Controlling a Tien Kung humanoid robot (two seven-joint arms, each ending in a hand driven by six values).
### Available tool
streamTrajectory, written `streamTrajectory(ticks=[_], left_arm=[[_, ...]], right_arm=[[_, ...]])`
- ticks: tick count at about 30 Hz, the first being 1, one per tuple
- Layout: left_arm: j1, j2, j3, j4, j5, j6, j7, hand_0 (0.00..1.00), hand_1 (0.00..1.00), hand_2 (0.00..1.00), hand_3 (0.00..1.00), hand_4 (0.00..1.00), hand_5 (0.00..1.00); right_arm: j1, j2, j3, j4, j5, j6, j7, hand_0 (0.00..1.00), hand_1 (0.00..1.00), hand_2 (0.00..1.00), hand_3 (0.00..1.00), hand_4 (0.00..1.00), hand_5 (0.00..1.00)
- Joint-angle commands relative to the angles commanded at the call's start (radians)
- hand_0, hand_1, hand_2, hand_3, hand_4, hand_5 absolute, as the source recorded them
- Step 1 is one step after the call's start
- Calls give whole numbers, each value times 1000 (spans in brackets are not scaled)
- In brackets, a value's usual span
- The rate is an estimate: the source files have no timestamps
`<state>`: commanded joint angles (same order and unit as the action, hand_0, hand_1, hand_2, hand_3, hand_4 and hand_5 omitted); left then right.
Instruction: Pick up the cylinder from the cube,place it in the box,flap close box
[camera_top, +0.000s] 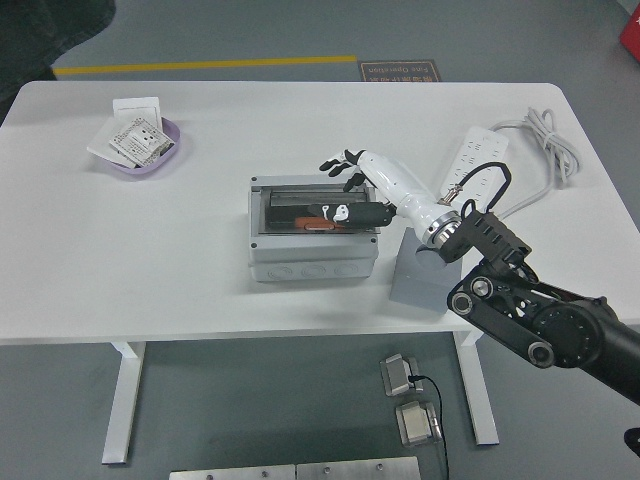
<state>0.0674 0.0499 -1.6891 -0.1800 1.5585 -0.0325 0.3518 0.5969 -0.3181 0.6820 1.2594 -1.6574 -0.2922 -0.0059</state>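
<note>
The grey box (313, 232) sits near the middle of the white counter (200, 270), its top open onto a dark interior. The right hand (350, 185) reaches in from the box's right side and hangs over its back right corner. Its fingers (334, 163) are spread and relaxed just above the box's far rim, holding nothing, while the thumb (352, 212) lies across the opening. A small orange-red piece (318, 226), probably the cylinder, rests inside the box just under the thumb, though it is too small to tell for sure. A grey cube (422, 277) stands just right of the box, partly hidden by the forearm. Well to the left of the box is a purple dish (148, 163) with paper packets, and to the right a white power strip (480, 170).
</note>
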Motion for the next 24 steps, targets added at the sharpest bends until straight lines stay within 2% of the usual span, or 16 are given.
streamTrajectory(ticks=[6, 10, 18, 24], left_arm=[[2, 3, -3, 0, 1, 0, 3, 638, 656, 529, 611, 642, 370], [3, 5, -6, 0, 4, 0, 4, 639, 655, 529, 612, 642, 366], [0, 11, -6, 0, 3, 0, 4, 638, 655, 529, 612, 641, 364], [3, 17, -12, 0, 7, 1, 4, 638, 655, 529, 611, 641, 364]], right_arm=[[-81, -22, 130, 57, -64, -3, -9, 537, 504, 682, 701, 915, 575], [-153, -18, 230, 103, -104, -13, -5, 545, 499, 681, 701, 916, 581], [-311, 35, 434, 166, -90, -42, 41, 548, 497, 677, 699, 915, 580], [-447, 97, 583, 198, 23, -76, 129, 543, 495, 675, 691, 915, 584]])
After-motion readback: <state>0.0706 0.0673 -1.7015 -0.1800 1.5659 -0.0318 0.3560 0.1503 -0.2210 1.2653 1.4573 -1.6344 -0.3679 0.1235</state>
